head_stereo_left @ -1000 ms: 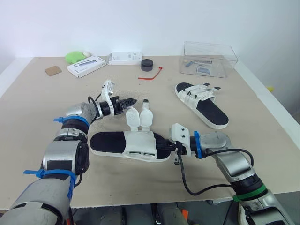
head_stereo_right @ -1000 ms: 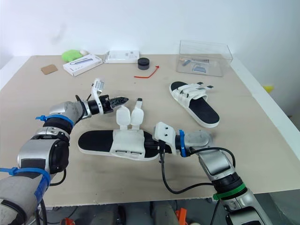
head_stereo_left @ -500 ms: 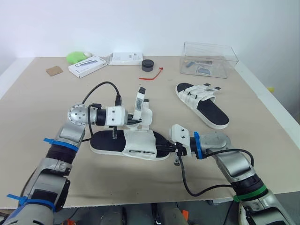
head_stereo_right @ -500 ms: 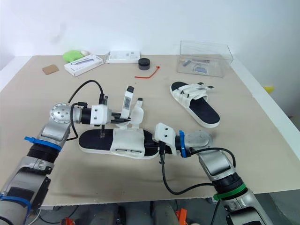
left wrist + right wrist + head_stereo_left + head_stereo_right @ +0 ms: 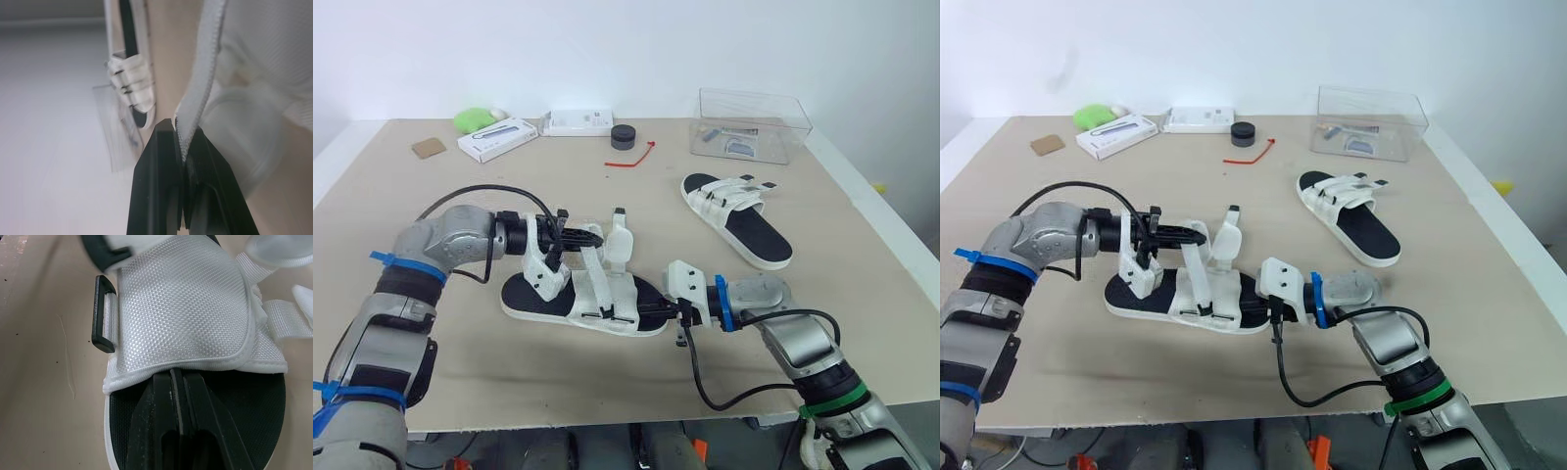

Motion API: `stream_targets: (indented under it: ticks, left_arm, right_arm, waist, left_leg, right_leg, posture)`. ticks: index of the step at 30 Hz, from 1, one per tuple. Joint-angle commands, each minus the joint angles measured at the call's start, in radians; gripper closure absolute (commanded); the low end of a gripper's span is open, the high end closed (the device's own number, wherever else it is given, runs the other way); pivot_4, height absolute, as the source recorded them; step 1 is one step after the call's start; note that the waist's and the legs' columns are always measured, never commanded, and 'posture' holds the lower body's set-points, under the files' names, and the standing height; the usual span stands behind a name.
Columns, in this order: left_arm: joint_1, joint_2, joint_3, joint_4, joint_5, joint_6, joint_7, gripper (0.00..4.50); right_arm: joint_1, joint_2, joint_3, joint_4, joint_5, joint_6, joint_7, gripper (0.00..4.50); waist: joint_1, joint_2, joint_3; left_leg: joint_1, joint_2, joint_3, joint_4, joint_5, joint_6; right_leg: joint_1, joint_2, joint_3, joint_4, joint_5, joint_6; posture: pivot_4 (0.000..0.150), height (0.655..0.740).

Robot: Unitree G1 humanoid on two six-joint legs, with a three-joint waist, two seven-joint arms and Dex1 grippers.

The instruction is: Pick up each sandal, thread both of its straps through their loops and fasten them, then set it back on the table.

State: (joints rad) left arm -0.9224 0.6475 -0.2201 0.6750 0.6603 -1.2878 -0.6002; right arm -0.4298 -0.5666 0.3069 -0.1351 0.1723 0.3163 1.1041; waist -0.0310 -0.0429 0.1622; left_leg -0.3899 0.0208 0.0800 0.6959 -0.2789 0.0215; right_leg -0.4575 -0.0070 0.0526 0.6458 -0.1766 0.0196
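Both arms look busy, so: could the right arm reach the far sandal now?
Probably not yet: the right gripper is clamped on the near sandal. Once it lets go, bare table lies between it and the far sandal.

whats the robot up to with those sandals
It is strapping the near sandal, which lies on the table. The left pincer is shut on one white strap, drawn across the upper; the other strap stands up. The right pincer is shut, its tips at the upper's edge. The second sandal lies apart, nearer the clear box.
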Motion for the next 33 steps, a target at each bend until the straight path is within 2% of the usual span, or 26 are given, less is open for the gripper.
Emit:
stream_targets:
  ticks: [1,4,5,6,8,12,17,19,21,22,25,27,29,31,33]
  left_arm:
    - [-0.026,0.019,-0.078,0.055,-0.208,-0.013,-0.032,4.42]
    - [-0.016,0.047,-0.111,0.035,-0.251,-0.018,-0.054,4.42]
    - [-0.015,0.054,-0.123,0.026,-0.282,-0.011,-0.067,3.89]
    - [-0.014,0.061,-0.138,0.017,-0.316,-0.004,-0.080,3.67]
    - [-0.007,0.081,-0.171,-0.012,-0.391,0.017,-0.120,2.72]
    - [0.042,0.140,-0.231,-0.093,-0.532,0.101,-0.242,1.31]
    - [0.102,0.204,-0.249,-0.189,-0.649,0.193,-0.363,1.31]
    - [0.146,0.235,-0.236,-0.245,-0.741,0.296,-0.429,1.31]
    - [0.204,0.275,-0.198,-0.353,-0.903,0.524,-0.505,1.31]
    - [0.239,0.313,-0.173,-0.432,-1.008,0.703,-0.541,1.31]
    - [0.292,0.387,-0.105,-0.614,-1.243,1.128,-0.575,1.31]
    - [0.305,0.412,-0.063,-0.702,-1.366,1.364,-0.565,1.31]
    - [0.321,0.421,-0.022,-0.763,-1.437,1.526,-0.560,1.31]
    - [0.333,0.426,0.024,-0.815,-1.564,1.737,-0.533,1.31]
    - [0.319,0.418,0.065,-0.840,-1.744,1.987,-0.462,1.31]
  right_arm:
    - [-0.011,-0.006,0.000,-0.010,0.000,-0.020,0.010,4.50]
    - [-0.011,-0.008,0.001,-0.006,-0.002,-0.025,0.014,4.50]
    - [-0.011,-0.008,0.001,-0.005,-0.004,-0.027,0.015,4.50]
    - [-0.012,-0.008,0.002,-0.003,-0.005,-0.029,0.016,4.50]
    - [-0.014,-0.007,0.003,0.000,-0.005,-0.031,0.018,4.50]
    - [-0.018,-0.007,0.007,0.008,-0.006,-0.039,0.024,4.50]
    - [-0.027,-0.005,0.012,0.023,-0.007,-0.047,0.029,4.50]
    - [-0.030,-0.003,0.012,0.029,-0.008,-0.050,0.033,4.50]
    - [-0.033,-0.003,0.012,0.036,-0.010,-0.054,0.037,4.50]
    - [-0.033,-0.003,0.012,0.040,-0.011,-0.057,0.040,4.50]
    - [-0.038,-0.002,0.014,0.052,-0.012,-0.064,0.046,4.50]
    - [-0.040,-0.001,0.015,0.057,-0.013,-0.067,0.048,4.50]
    - [-0.043,0.002,0.017,0.062,-0.013,-0.069,0.050,4.50]
    - [-0.048,0.007,0.019,0.069,-0.015,-0.072,0.053,4.50]
    - [-0.053,0.011,0.021,0.076,-0.016,-0.073,0.054,4.50]
  waist:
    - [0.000,0.000,0.000]
    - [0.000,0.000,0.000]
    - [0.000,0.000,0.000]
    - [0.000,0.000,0.000]
    - [0.002,0.000,0.000]
    - [0.001,0.000,0.000]
    - [0.002,0.000,0.000]
    - [0.001,0.000,0.000]
    - [0.000,0.000,0.000]
    - [0.000,0.000,0.000]
    - [-0.001,-0.001,0.000]
    - [-0.001,-0.001,0.000]
    - [0.000,0.000,0.000]
    - [0.000,0.000,0.000]
    - [0.001,0.000,0.000]
  left_leg:
    - [0.000,0.000,0.000,0.000,0.000,0.000]
    - [0.000,0.000,0.000,0.000,0.000,0.000]
    - [0.000,0.000,0.000,0.000,0.000,0.000]
    - [0.000,0.001,0.000,0.000,0.000,0.000]
    - [0.000,0.001,0.000,0.000,0.000,0.000]
    - [0.000,0.001,0.001,0.000,0.000,0.000]
    - [0.000,0.002,0.000,0.000,0.000,0.000]
    - [0.000,0.002,0.001,0.000,0.000,0.000]
    - [0.001,0.003,0.001,0.000,0.000,0.000]
    - [0.001,0.003,0.001,0.000,0.000,0.000]
    - [0.000,0.004,0.000,0.001,0.000,0.000]
    - [0.000,0.005,-0.001,0.001,0.000,0.000]
    - [0.001,0.005,-0.001,0.001,0.000,0.000]
    - [0.002,0.005,-0.001,0.001,0.000,0.000]
    - [0.002,0.005,-0.002,0.001,0.000,0.000]
  right_leg:
    - [0.000,0.000,0.000,0.000,0.000,0.000]
    - [0.000,0.000,0.000,0.000,0.000,0.000]
    - [0.000,0.001,0.000,0.000,0.000,0.000]
    - [0.000,0.001,0.000,0.000,0.000,0.000]
    - [0.000,0.001,0.000,0.000,0.000,0.000]
    - [0.000,0.001,0.000,0.000,0.000,0.000]
    - [0.000,0.003,0.000,0.001,-0.001,-0.001]
    - [0.000,0.003,0.000,0.001,-0.001,-0.001]
    - [0.000,0.003,0.000,0.001,-0.001,-0.002]
    - [0.000,0.004,0.000,0.002,-0.001,-0.002]
    - [-0.001,0.004,0.000,0.002,-0.003,0.000]
    - [-0.001,0.005,-0.002,0.002,-0.006,0.004]
    - [0.000,0.005,-0.002,0.002,-0.006,0.003]
    - [0.001,0.005,-0.002,0.002,-0.006,0.003]
    - [0.001,0.007,-0.002,0.003,-0.007,0.002]
  posture:
    - [0.150,0.7400]
    - [0.150,0.7400]
    - [0.150,0.7400]
    - [0.150,0.7400]
    - [0.150,0.7400]
    - [0.150,0.7400]
    - [0.150,0.7400]
    - [0.150,0.7400]
    - [0.150,0.7400]
    - [0.150,0.7400]
    - [0.150,0.7400]
    - [0.150,0.7400]
    - [0.150,0.7400]
    - [0.150,0.7400]
    - [0.150,0.7400]
